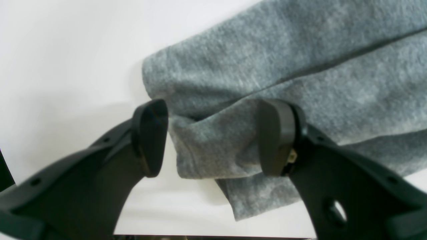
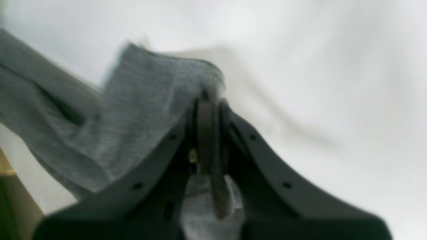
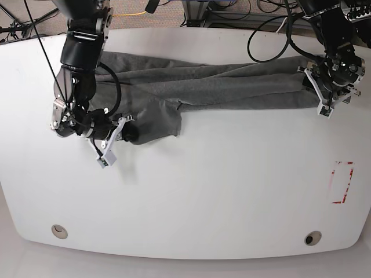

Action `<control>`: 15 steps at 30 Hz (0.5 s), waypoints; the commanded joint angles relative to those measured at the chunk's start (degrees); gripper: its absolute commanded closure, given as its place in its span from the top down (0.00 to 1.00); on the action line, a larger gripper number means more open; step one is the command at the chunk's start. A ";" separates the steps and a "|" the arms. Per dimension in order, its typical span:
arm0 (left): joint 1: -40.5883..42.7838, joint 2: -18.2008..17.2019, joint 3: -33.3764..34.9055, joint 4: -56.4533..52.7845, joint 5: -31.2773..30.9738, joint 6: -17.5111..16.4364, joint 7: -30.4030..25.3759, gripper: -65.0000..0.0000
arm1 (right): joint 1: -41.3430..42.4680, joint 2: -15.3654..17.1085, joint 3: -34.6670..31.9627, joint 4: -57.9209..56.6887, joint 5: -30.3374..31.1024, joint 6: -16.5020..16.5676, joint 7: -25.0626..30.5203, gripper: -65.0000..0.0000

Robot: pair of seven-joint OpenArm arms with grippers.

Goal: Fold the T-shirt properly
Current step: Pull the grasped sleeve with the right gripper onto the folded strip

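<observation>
The heather-grey T-shirt [image 3: 220, 87] lies stretched in a long wrinkled band across the far half of the white table [image 3: 232, 191]. My left gripper [image 3: 317, 92] is at its right end. In the left wrist view it [image 1: 213, 133] is open, with a folded corner of the shirt [image 1: 283, 60] between its fingers. My right gripper [image 3: 131, 134] is at a flap near the shirt's left end. In the right wrist view it [image 2: 208, 100] is shut on a fold of the shirt [image 2: 140, 110], which is bunched at the fingertips.
A red-outlined rectangle [image 3: 342, 182] is marked on the table at the right. Two round holes [image 3: 58, 231] [image 3: 313, 238] sit near the front edge. Cables run behind the far edge. A brown edge [image 2: 10, 200] shows at lower left in the right wrist view.
</observation>
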 commanded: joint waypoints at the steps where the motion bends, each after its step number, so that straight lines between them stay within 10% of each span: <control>1: -0.51 -0.61 -0.07 -0.61 -0.30 0.14 -0.80 0.58 | 0.28 0.60 2.69 7.01 0.73 0.12 -3.03 0.00; 15: -3.94 -0.78 -0.15 -11.16 -0.30 0.14 -0.89 0.58 | -13.25 4.20 7.00 17.83 16.73 0.12 -8.39 0.00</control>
